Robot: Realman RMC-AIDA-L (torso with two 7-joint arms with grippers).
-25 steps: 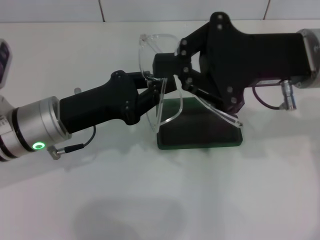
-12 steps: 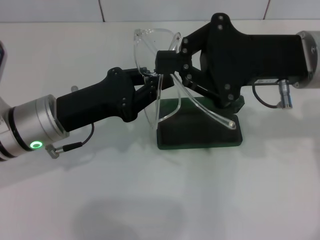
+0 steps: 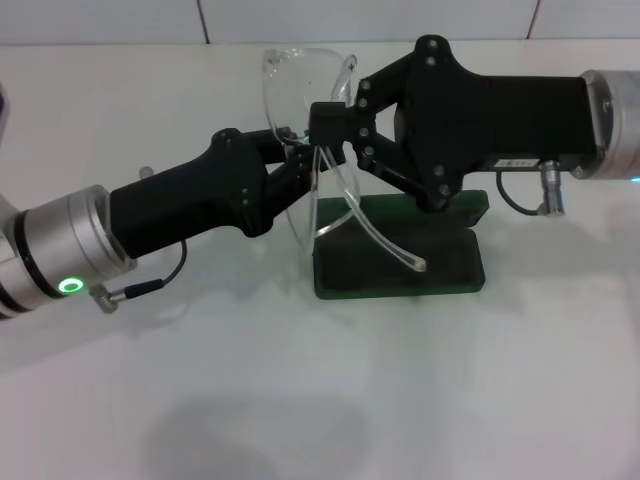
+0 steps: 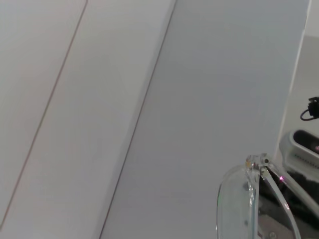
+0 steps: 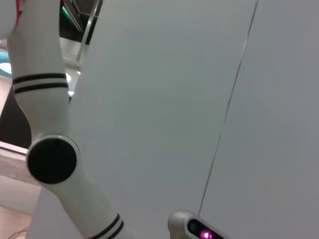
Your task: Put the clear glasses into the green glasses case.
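The clear glasses are held in the air above the left end of the green glasses case, lenses upright. My left gripper comes in from the left and is shut on the middle of the frame, between the lenses. My right gripper reaches in from the right and is shut against a temple arm. One clear temple arm slopes down over the case's dark inside, its tip high above the lining. In the left wrist view a lens and hinge of the glasses show in one corner.
The case lies on a white table, with a pale wall behind it. The right arm's black body hangs over the case's back edge. The right wrist view shows mostly a grey wall and a white jointed post.
The glasses have been raised and turned. The long temple arm's tip swung left, from the case's right end to its middle. The right gripper shifted slightly down and left.
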